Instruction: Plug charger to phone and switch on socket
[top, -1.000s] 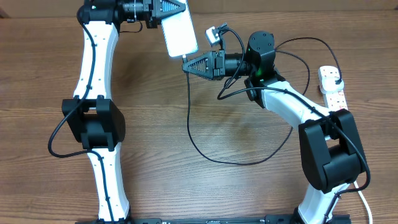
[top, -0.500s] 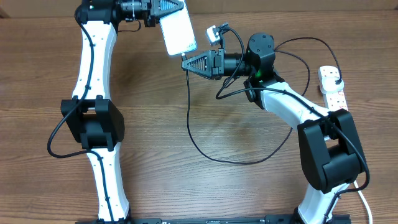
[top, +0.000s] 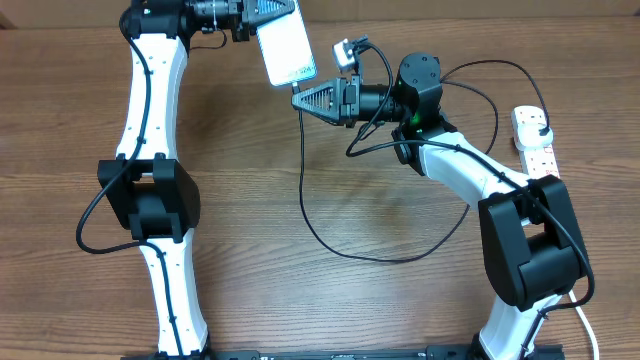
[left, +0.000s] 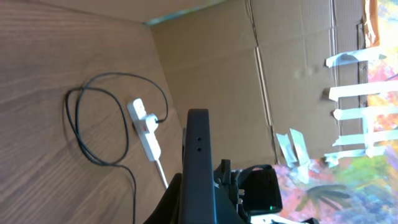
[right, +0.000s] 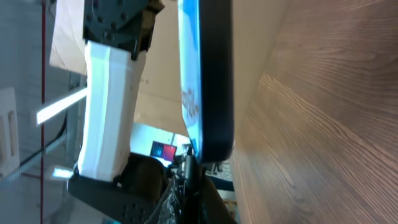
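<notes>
overhead: since a second ago, nudged slightly toward the top of the frame, phone (top: 285, 50) and right hand (top: 298, 97) together, and as close to each other as before. left hand (top: 285, 10) clamped on the phone's upper end at top centre, screen facing the camera. right hand closed on the tip end of the charger (top: 303, 190), just below the phone's lower short edge. rest of the cable looping down mid-frame over the bench (top: 350, 310) and back up to the socket (top: 535, 140) at the right edge, plug head seemingly already seated there.

left wrist: phone edge-on at bottom centre, socket (left: 144, 127) and cable loop lying at left. no sight of the port.

right wrist: phone's dark edge (right: 214, 74) upright mid-frame, plug tip pinched at bottom centre just under its lower end; touching or not, cannot tell.

for a clean insertion: hold the phone rigid, line the tip up with the phone's long axis, push straight and slowly, no skew. leave the switch until the tip is home.
</notes>
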